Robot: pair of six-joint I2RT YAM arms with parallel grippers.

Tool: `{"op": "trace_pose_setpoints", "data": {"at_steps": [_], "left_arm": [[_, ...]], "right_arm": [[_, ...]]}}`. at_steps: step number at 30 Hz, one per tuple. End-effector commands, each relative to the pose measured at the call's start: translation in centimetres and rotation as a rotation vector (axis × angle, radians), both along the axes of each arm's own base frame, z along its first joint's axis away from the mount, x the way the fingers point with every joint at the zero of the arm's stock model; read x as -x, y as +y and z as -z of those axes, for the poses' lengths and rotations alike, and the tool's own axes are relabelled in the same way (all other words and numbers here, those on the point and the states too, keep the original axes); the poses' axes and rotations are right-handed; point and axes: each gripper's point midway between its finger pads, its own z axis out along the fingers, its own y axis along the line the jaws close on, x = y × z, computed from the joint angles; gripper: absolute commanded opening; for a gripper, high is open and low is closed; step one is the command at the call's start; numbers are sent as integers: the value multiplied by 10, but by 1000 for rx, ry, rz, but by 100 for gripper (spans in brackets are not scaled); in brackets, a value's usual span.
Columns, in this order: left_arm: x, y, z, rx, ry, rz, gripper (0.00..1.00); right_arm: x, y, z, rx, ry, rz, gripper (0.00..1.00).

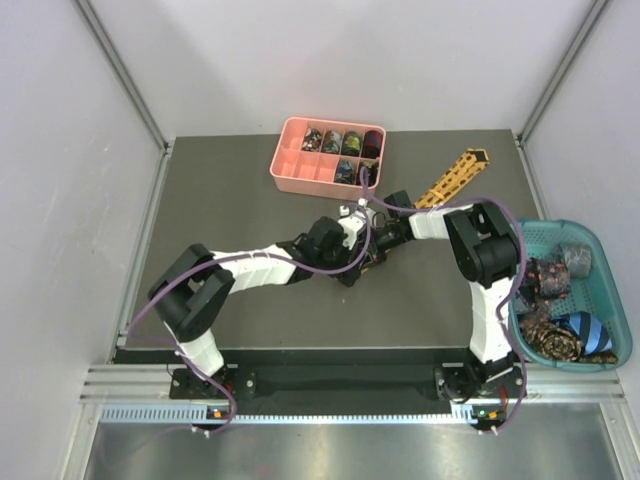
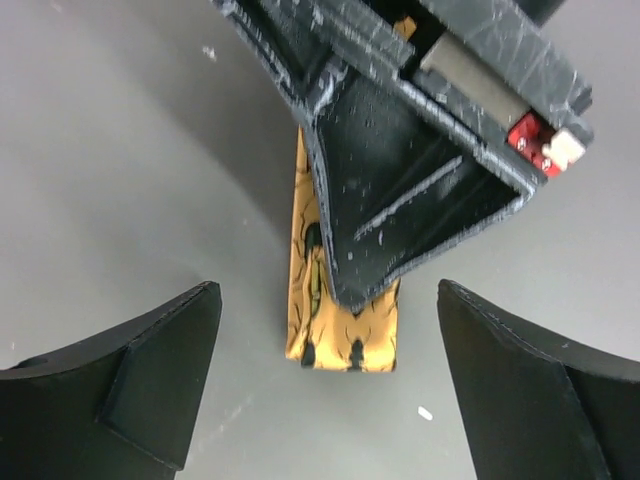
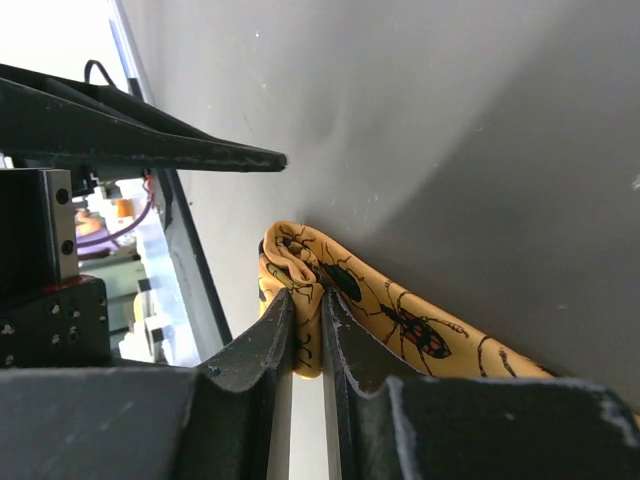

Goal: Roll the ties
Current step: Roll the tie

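Table (image 1: 250,320): dark, matte. Golden-yellow tie (image 1: 455,175): its long axis runs from the table's middle out to the far right, and I see the near end folded over. Right gripper (image 3: 305,300): fingers pinched onto that fold. Left gripper (image 2: 330,292): fingers spread wide either side of the tie end, touching nothing. Hidden: the tie beneath the right gripper, so I cannot count any turns.
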Motion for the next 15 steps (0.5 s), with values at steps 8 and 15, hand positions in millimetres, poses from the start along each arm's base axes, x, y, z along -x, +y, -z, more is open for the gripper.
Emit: {"op": "trace_pose_setpoints", "data": {"at_steps": [8,15], "left_arm": [[1,-12,8,-14,17,64,84],[20,-10,18,-41,32,114,71]], "right_arm": [[-6,-8,11,25,-37,-4,2],[-6,-10,11,27,-46,0,2]]}}
